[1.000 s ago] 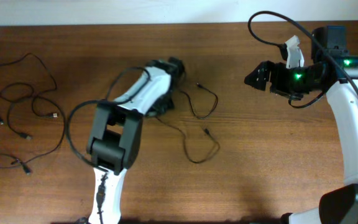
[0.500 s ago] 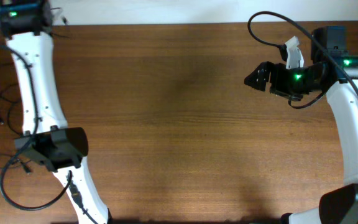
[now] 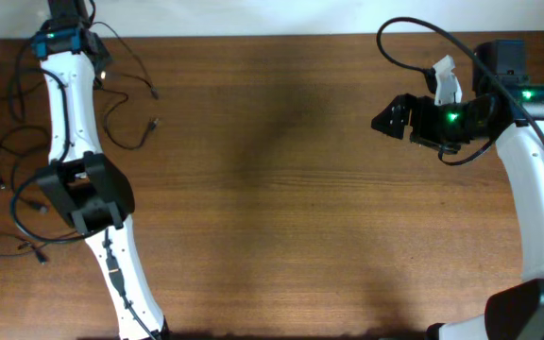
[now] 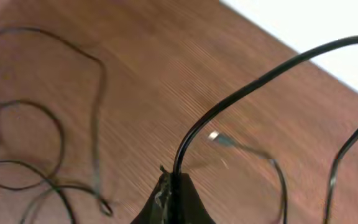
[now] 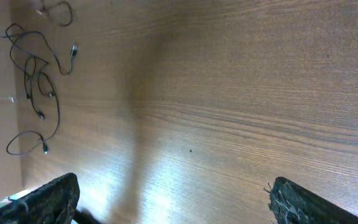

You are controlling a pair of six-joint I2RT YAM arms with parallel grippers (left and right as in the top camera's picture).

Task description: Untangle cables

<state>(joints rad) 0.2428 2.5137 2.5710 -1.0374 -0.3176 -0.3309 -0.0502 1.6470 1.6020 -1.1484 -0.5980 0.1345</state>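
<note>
My left gripper (image 3: 69, 11) is at the far left back corner of the table. In the left wrist view it (image 4: 175, 188) is shut on a thin black cable (image 4: 241, 84) that rises from the jaws up to the right. That cable's strands (image 3: 121, 90) trail down to the right of the arm, ending in small plugs (image 3: 154, 123). A silver plug (image 4: 218, 138) shows beyond the jaws. More cables (image 3: 12, 142) lie in loops on the left side of the table (image 4: 48, 124). My right gripper (image 3: 387, 117) hovers open at the right (image 5: 179, 202), with nothing between its fingers (image 5: 51, 198).
The wooden table (image 3: 281, 189) runs to a white wall at the back. Another black cable (image 3: 12, 247) lies near the left edge. The left arm's elbow (image 3: 83, 194) stands over the left side. A thick arm cable (image 3: 423, 38) loops over the right arm.
The left arm has swung from the table's middle to the far left back corner, carrying one cable with it. The strands now trail beside it. The right arm has not moved.
</note>
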